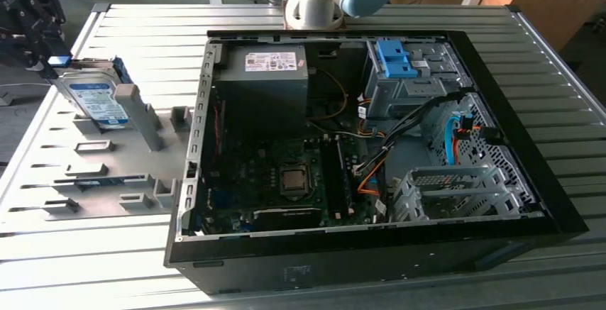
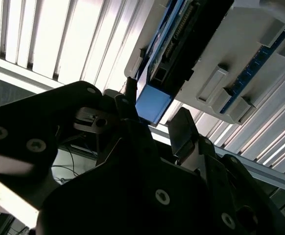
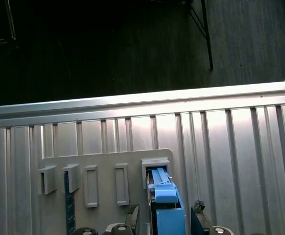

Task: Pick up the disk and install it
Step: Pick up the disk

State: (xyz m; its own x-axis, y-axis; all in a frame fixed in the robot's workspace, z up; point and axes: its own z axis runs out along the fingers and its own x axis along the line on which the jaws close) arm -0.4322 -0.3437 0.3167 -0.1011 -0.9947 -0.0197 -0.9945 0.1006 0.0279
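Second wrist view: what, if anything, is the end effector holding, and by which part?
Nothing is gripped. The end effector is open, its fingers standing either side of the blue carrier end of the disk, with gaps showing.

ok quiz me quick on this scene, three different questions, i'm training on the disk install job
1. Fill in: the disk stands upright in a grey ___ beside the computer case.
2. True or false: the disk is already installed in the case.
3. Pick one: the open hand is A) over the motherboard, B) straddling the blue carrier end of the disk, C) gripping a cable.

Key: 1 rack; 2 false; 3 B.
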